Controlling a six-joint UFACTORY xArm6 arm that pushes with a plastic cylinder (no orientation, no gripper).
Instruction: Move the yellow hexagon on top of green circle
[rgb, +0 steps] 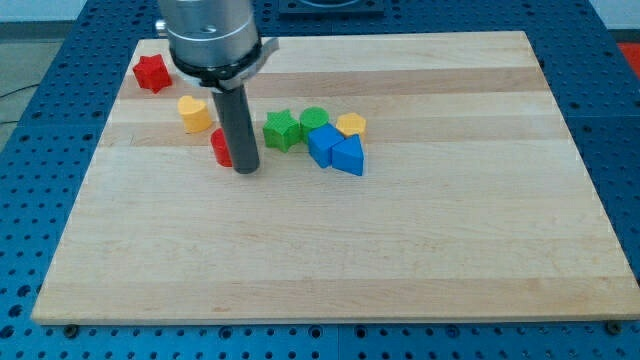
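Observation:
The yellow hexagon (351, 124) lies near the board's middle, touching the right side of the green circle (314, 118). A green star (283, 129) sits just left of the circle. My tip (246, 168) stands on the board left of the green star, right beside a red block (221, 147) that the rod partly hides. The tip is well left of the yellow hexagon, with the green star and green circle between them.
A blue cube (324, 144) and a blue triangle (349, 156) lie just below the green circle and yellow hexagon. Another yellow block (194, 114) sits upper left of the tip. A red star (151, 73) is near the wooden board's (400, 260) top left corner.

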